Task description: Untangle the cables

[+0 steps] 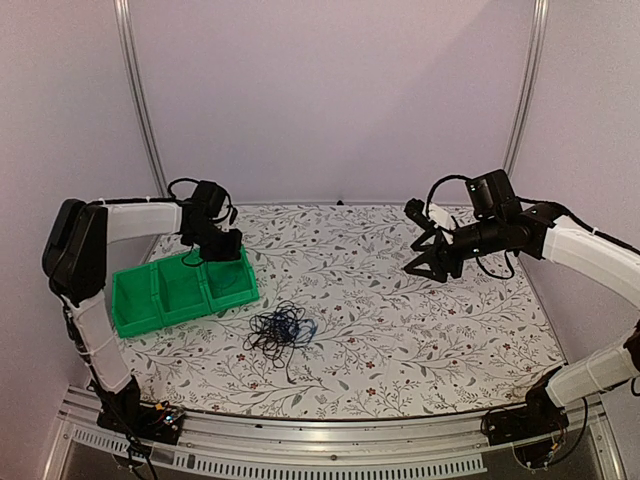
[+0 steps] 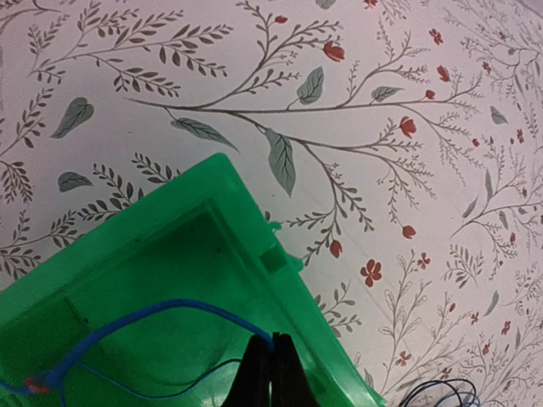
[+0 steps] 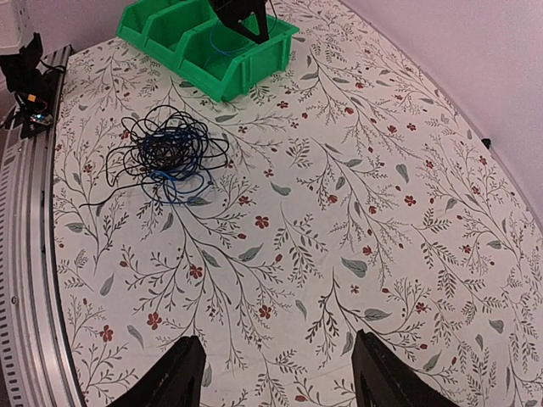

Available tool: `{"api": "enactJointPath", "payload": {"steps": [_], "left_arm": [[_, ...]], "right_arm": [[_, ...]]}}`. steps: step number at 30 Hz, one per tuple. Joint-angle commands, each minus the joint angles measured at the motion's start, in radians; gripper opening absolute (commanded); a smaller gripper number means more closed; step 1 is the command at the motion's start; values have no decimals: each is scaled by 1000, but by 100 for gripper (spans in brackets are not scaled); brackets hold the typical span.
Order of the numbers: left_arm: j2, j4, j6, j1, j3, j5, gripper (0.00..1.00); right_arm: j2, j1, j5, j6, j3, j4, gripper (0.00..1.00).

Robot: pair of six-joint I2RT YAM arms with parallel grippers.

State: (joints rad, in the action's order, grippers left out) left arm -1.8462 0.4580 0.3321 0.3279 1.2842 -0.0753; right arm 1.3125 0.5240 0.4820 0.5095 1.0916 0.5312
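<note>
Your left gripper [image 2: 270,366] has its two black fingers pressed together on a thin blue cable [image 2: 144,315], pinching it at the very tips above the end compartment of the green plastic three-compartment bin [image 2: 182,203]. The blue strand arcs away and down into that compartment, and its far end runs out of the wrist view. This looks like the drop of a freed strand. To do it well, lower until the slack lies inside the walls, then part the fingers and lift straight up, so the wire cannot cling and ride out over the rim.

Your right gripper [image 3: 280,373] hangs with its fingers spread wide and nothing between them, over the floral tablecloth [image 1: 400,330] and well apart from the bin. The tangle of thin black and blue cables [image 1: 282,328] lies on the cloth near the bin's near right corner. Take the right arm there next.
</note>
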Motion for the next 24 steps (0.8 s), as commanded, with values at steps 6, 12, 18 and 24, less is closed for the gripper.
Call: {"api": "enactJointPath", "payload": {"steps": [6,12,18,24], "left_arm": [[-15,39,30,22,17,-40,1],[92,73,12,44,7,-34,29],[231,199,-3,49,21,7,40],[337,181,22,34,2,73,45]], "right_arm": [[-19,-7,3,6,-16,3,64],[-12,-7,10,6,-11,0,64],[4,-6,18,6,5,0,64],[20,-7,40,0,21,-7,64]]}}
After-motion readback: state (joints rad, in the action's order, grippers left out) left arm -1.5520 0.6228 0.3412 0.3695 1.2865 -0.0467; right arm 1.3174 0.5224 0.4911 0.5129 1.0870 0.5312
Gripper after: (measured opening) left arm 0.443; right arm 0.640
